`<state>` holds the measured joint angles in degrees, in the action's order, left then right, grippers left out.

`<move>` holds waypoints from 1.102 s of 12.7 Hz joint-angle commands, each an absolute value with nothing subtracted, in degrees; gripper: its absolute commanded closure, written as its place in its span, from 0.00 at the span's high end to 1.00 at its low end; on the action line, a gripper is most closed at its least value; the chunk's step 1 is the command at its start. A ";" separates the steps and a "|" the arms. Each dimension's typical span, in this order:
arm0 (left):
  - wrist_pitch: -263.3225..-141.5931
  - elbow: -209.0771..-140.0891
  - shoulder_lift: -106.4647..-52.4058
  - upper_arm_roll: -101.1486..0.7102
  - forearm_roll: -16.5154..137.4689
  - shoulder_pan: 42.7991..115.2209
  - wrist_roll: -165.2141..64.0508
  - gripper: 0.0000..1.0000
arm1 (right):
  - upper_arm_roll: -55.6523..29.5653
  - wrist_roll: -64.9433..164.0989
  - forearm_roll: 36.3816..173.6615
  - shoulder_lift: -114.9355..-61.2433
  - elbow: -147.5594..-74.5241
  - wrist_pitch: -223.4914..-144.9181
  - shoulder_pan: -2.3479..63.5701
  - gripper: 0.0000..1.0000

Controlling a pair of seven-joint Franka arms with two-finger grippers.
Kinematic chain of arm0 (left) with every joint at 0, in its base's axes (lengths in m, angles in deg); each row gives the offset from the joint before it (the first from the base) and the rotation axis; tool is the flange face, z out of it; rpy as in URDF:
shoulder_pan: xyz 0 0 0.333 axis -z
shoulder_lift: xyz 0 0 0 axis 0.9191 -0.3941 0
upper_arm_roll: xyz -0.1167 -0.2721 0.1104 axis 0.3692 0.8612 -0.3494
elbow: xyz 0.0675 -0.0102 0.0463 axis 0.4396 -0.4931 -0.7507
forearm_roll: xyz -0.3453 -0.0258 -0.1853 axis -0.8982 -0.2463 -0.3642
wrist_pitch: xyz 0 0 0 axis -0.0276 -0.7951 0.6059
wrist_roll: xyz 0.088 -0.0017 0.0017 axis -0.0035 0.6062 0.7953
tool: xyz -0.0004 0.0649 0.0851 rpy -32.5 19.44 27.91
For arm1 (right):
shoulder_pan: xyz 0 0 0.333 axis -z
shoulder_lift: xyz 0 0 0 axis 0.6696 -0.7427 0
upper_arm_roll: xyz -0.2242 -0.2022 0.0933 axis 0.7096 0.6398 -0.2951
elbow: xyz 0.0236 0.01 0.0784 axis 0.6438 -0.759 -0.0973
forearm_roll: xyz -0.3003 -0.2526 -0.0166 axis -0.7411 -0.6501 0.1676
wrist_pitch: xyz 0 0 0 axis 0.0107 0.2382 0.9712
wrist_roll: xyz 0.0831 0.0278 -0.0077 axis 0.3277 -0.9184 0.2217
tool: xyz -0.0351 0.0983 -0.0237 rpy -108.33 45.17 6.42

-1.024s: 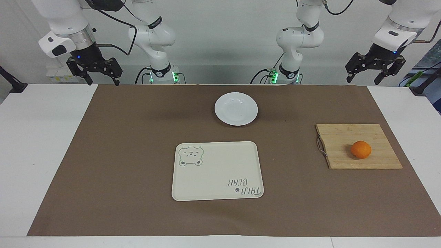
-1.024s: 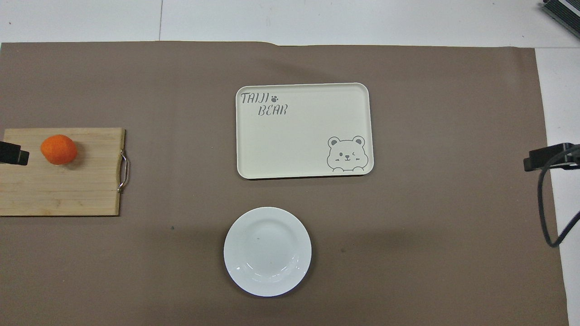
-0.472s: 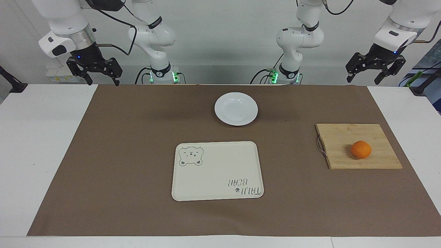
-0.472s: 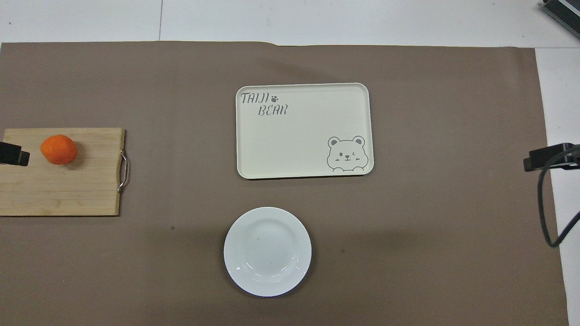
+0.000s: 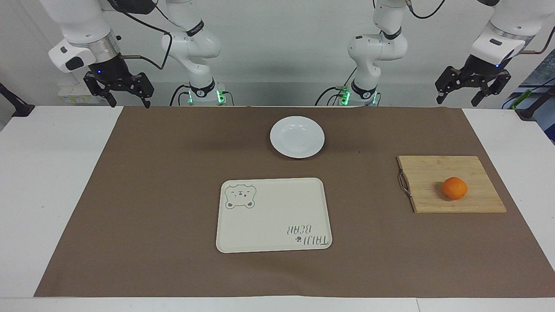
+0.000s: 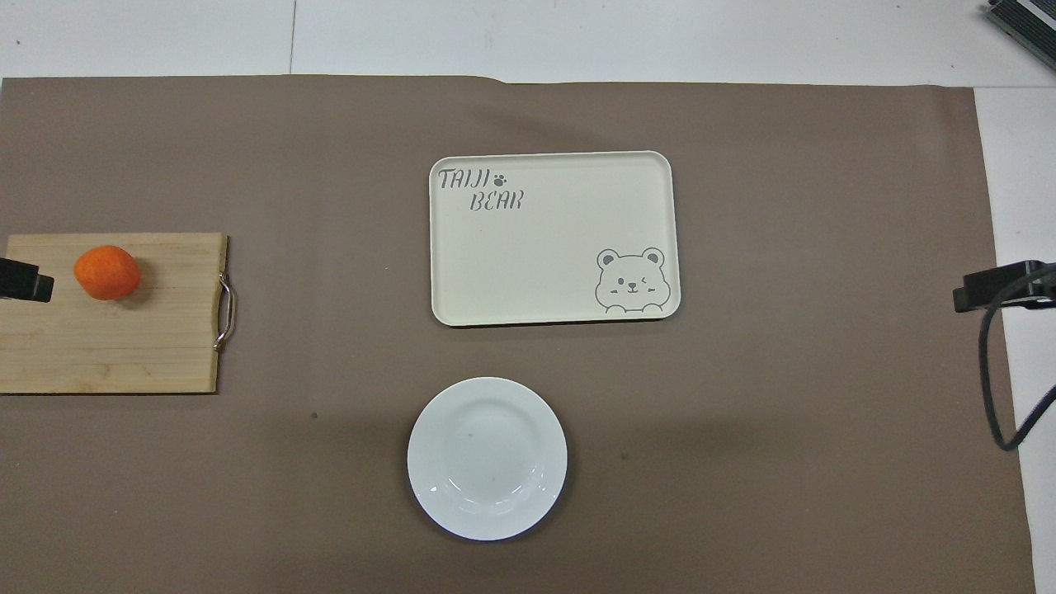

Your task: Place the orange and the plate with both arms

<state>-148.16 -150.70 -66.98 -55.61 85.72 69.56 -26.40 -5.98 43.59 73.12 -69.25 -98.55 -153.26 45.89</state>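
Small round bright orange fruit (image 5: 454, 188) resting on pale bamboo cutting board with a metal handle (image 5: 433, 169), toward the left arm's end of the brown-covered worktop (image 5: 151, 195). Round glossy white shallow plate (image 5: 297, 137) lying bare near the robots, midway between the arms. Cream rectangular tray with a bear drawing (image 5: 273, 214) farther from the robots than the plate, holding nothing. Left black two-finger pincer (image 5: 472, 91) raised over the worktop's corner by the left arm, fingers spread, gripping nothing. Right black two-finger pincer (image 5: 118, 93) raised over the corner by the right arm, likewise spread and unladen
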 commanded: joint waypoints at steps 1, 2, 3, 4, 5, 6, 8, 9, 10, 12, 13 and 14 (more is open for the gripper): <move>-148.63 -151.52 -66.21 -55.44 84.91 69.08 -25.38 1.00 | -6.11 42.28 74.17 -69.50 -97.82 -152.30 45.99 1.00; -148.63 -151.52 -66.21 -55.44 84.91 69.08 -25.38 1.00 | -6.19 42.28 74.17 -69.50 -97.82 -152.30 45.99 1.00; -148.97 -151.60 -66.21 -55.44 84.91 69.08 -25.30 1.00 | -6.19 42.37 74.17 -69.41 -97.82 -152.30 45.99 1.00; -149.85 -151.87 -66.21 -55.53 84.91 68.99 -25.29 1.00 | -6.19 42.28 74.26 -69.50 -97.82 -152.21 45.99 1.00; -150.46 -152.04 -66.21 -55.53 84.91 68.99 -25.29 1.00 | -6.19 42.37 74.17 -69.50 -97.82 -152.30 45.99 1.00; -150.64 -152.39 -66.38 -55.53 84.91 69.08 -25.29 1.00 | -6.11 42.37 74.17 -69.41 -97.82 -152.21 45.99 1.00; -153.79 -154.75 -66.47 -55.53 84.82 68.99 -25.21 1.00 | -6.19 42.37 74.17 -69.50 -97.82 -152.30 45.99 1.00; -156.68 -156.51 -66.65 -55.53 84.82 68.47 -25.12 1.00 | -6.19 42.37 74.26 -69.41 -97.82 -152.21 45.99 1.00; -159.32 -157.66 -67.09 -55.53 84.82 67.85 -25.12 1.00 | -6.19 42.28 74.17 -69.50 -97.82 -152.30 45.99 1.00; -164.68 -158.46 -69.88 -55.53 84.91 66.01 -23.64 1.00 | -6.19 42.28 74.17 -69.50 -97.82 -152.30 45.99 1.00; -167.49 -158.46 -71.99 -55.53 84.82 64.70 -20.58 1.00 | -6.11 42.37 74.17 -69.50 -97.82 -152.30 45.99 1.00; -169.78 -158.46 -73.66 -55.53 84.82 63.29 -17.85 1.00 | -6.11 42.28 74.26 -69.41 -97.82 -152.30 45.99 1.00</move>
<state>-165.82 -158.20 -71.05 -55.83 85.70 65.92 -22.36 -5.98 43.59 73.12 -69.25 -98.55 -153.26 45.89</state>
